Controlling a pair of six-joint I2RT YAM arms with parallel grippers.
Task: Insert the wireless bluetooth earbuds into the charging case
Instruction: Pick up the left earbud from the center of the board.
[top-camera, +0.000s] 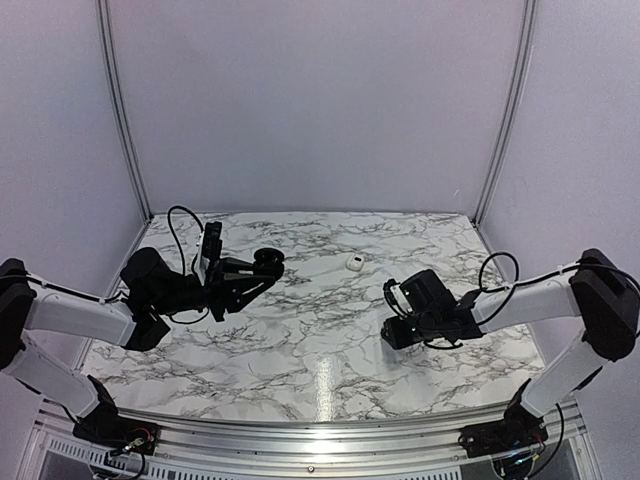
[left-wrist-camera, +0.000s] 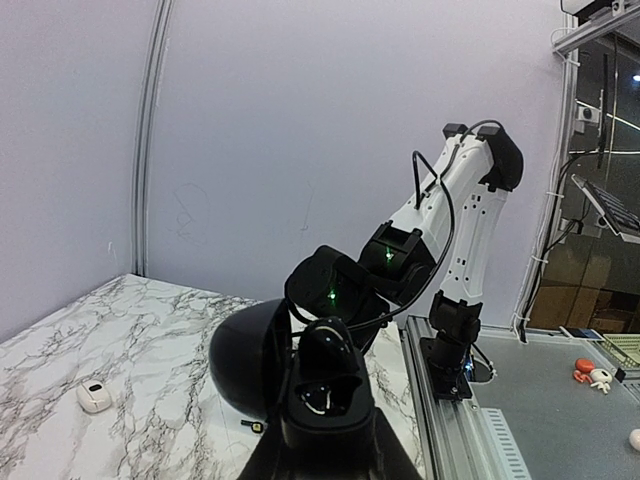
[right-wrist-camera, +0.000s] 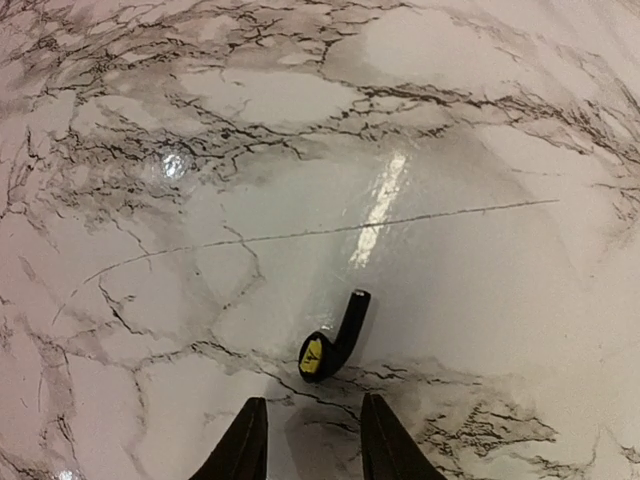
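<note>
The left gripper (top-camera: 243, 271) hangs above the left half of the marble bench (top-camera: 320, 300) and is clamped on the black charging case (left-wrist-camera: 325, 385). The case is off the surface with its rounded lid (left-wrist-camera: 248, 355) swung open to one side. Whether anything sits in the case, I cannot tell.

The right gripper (right-wrist-camera: 313, 400) points down at the right half of the bench, its two fingers (right-wrist-camera: 245, 440) apart and nothing between them. One black earbud (right-wrist-camera: 335, 340), hook-shaped with a short stem and a yellow spot on its round end, lies flat on the bench just ahead of the fingertips, touching neither.

A small white object (top-camera: 354, 262) rests on the bench between the two arms, towards the far side.
</note>
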